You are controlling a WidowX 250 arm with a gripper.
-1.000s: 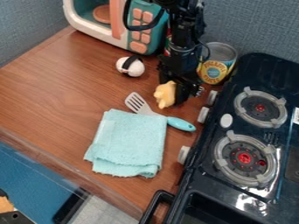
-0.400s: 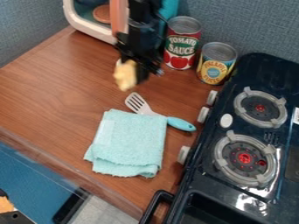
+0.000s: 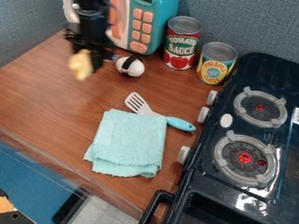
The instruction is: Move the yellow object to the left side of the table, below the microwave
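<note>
The black gripper (image 3: 88,61) hangs over the upper left part of the wooden table (image 3: 43,94), in front of the microwave (image 3: 153,22). It is shut on the yellow object (image 3: 81,64), a small lumpy piece that sticks out on the gripper's left side and looks raised off the surface. The arm hides part of the microwave's front.
A white ball-like toy with a black band (image 3: 133,66) lies just right of the gripper. Two cans, red (image 3: 181,43) and yellow (image 3: 216,64), stand by the back wall. A spatula (image 3: 181,124), a folded teal cloth (image 3: 130,142) and the stove (image 3: 234,131) are farther right and front.
The gripper has swung left from beside the spatula, past the front of the white toy, carrying the yellow object with it. Both cans and the white toy are uncovered.
</note>
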